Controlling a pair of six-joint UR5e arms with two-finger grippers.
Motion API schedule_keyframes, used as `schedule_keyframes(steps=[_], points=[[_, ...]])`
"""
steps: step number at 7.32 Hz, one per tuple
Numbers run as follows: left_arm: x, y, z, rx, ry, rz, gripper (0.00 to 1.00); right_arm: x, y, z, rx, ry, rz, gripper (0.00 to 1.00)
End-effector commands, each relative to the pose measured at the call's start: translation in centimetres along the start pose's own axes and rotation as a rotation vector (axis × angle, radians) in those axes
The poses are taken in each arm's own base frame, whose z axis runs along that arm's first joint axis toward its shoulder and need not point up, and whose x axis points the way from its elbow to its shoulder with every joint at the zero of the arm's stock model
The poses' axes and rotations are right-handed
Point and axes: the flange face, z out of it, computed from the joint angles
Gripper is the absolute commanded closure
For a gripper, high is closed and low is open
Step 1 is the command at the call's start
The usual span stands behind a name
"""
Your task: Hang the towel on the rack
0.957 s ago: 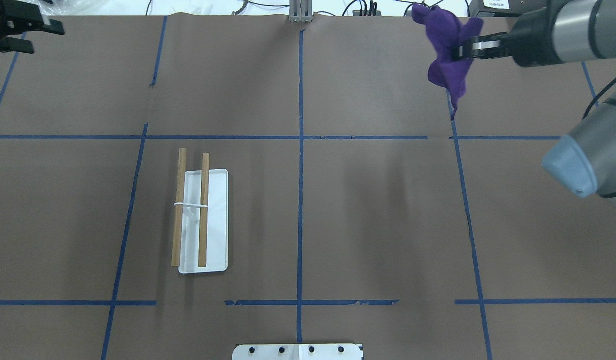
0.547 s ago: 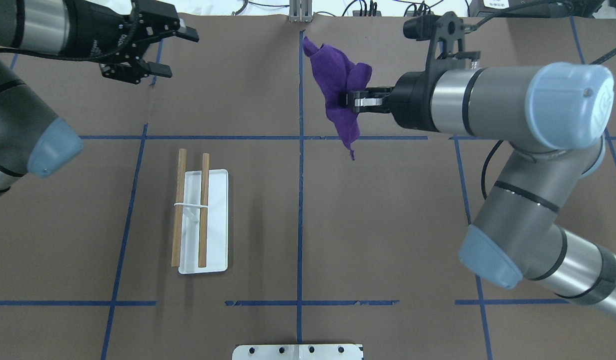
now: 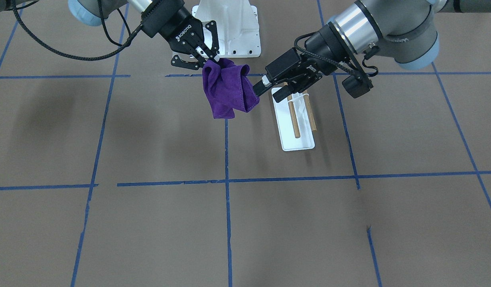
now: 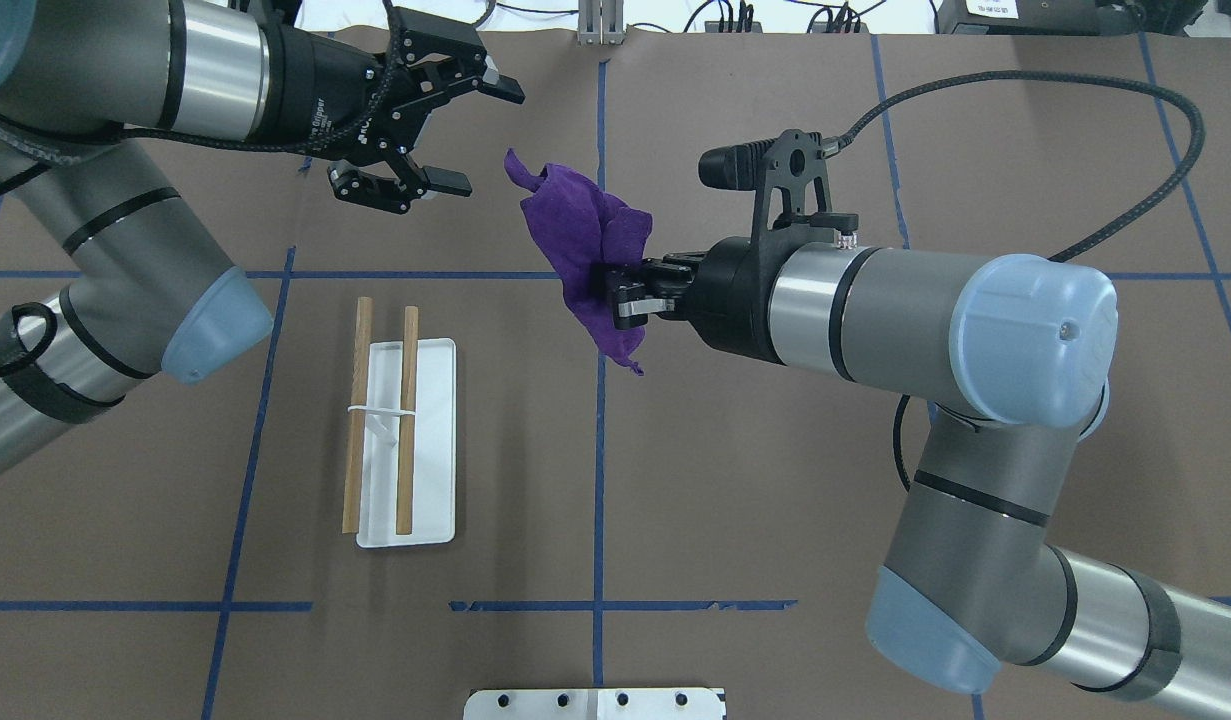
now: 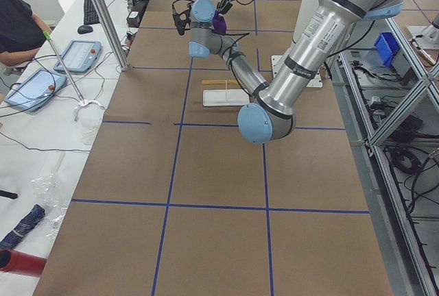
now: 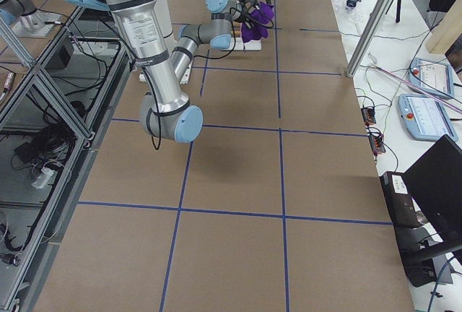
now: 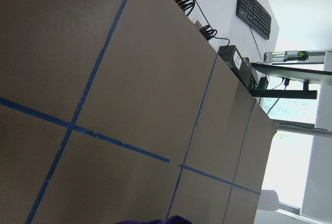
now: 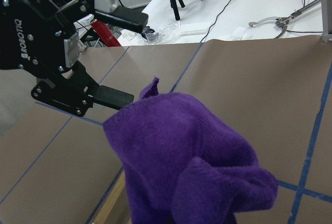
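The purple towel (image 4: 583,240) hangs bunched in the air over the table's middle. My right gripper (image 4: 620,296) is shut on it from the right, and it fills the right wrist view (image 8: 181,167). My left gripper (image 4: 483,140) is open and empty, just left of the towel, fingers pointing at it. In the front view it (image 3: 269,91) is right beside the towel (image 3: 227,91), with my right gripper (image 3: 208,60) at the cloth's top. The rack (image 4: 407,420), two wooden dowels joined by a white band on a white base (image 4: 433,450), stands bare at the near left.
A white bolted pedestal (image 4: 595,703) sits at the table's near edge. Blue tape lines cross the brown table. Cables (image 4: 720,18) lie along the far edge. The left arm's elbow (image 4: 215,325) hangs near the rack. A person (image 5: 17,29) sits beside the table.
My right arm has carried the towel left and nearer, to the table's middle. My left arm has swung in from the far left, gripper still open, up to the towel.
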Motion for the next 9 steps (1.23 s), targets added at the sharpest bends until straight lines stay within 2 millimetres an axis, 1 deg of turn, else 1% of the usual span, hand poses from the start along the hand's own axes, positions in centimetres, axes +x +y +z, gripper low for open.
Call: schedule_keyframes(steps=[1, 2, 3, 4, 5, 6, 7, 8, 9], points=[[-0.1, 2.0, 2.2, 0.0, 0.02, -0.041, 0.0, -0.3, 0.3, 0.1, 0.0, -0.001, -0.012, 1.0], [-0.1, 3.3, 3.5, -0.006, 0.028, -0.05, 0.0, -0.4, 0.5, 0.2, 0.003, 0.001, -0.012, 1.0], [0.0, 3.6, 3.7, -0.007, 0.031, -0.06, 0.03, -0.4, 0.5, 0.2, 0.003, 0.001, -0.012, 1.0], [0.0, 3.6, 3.7, -0.007, 0.031, -0.062, 0.09, -0.4, 0.5, 0.2, 0.003, 0.001, -0.012, 1.0], [0.1, 3.6, 3.6, -0.008, 0.032, -0.062, 0.22, -0.5, 0.4, 0.2, 0.005, 0.0, -0.012, 1.0], [0.1, 3.7, 3.6, -0.01, 0.032, -0.06, 0.44, -0.4, 0.4, 0.1, 0.005, 0.0, -0.011, 1.0], [0.1, 3.7, 3.7, -0.01, 0.029, -0.062, 0.79, -0.4, 0.3, -0.1, 0.008, -0.002, -0.012, 1.0], [0.0, 3.6, 3.6, -0.01, 0.026, -0.051, 1.0, -0.5, 0.3, -0.2, 0.008, -0.003, -0.012, 1.0], [0.0, 3.7, 3.6, -0.014, 0.027, -0.045, 1.0, -0.5, 0.3, -0.2, 0.008, -0.003, -0.012, 1.0]])
